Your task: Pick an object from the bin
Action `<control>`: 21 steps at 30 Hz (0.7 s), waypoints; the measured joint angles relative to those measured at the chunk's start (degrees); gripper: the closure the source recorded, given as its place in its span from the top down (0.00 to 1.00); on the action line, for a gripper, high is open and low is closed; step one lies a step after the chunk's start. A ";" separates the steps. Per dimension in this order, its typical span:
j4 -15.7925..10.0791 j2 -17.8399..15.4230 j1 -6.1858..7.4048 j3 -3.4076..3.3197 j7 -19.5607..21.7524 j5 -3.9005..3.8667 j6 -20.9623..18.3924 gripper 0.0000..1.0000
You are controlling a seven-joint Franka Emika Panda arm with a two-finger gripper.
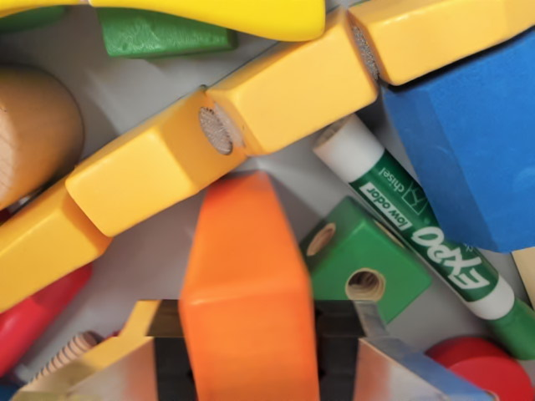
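Printed in white on the green band of a dry-erase marker (418, 230), lying slantwise in the bin (142, 96) between a blue block (472, 142) and a green block (368, 263): "EXPO" in large letters, "low odor" in smaller letters beside it, and "chisel" smaller still toward the white end of the barrel, next to a small boxed emblem too fine to make out. Nothing else legible anywhere: no words, numbers or signs on the yellow, orange, red or wooden pieces.
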 joint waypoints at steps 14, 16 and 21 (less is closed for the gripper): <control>0.01 -0.03 0.00 0.00 -0.01 0.00 -0.04 0.00; 0.01 -0.12 0.00 0.00 -0.01 0.00 -0.11 0.00; -0.09 -1.09 0.00 0.00 -0.01 0.00 -0.82 0.00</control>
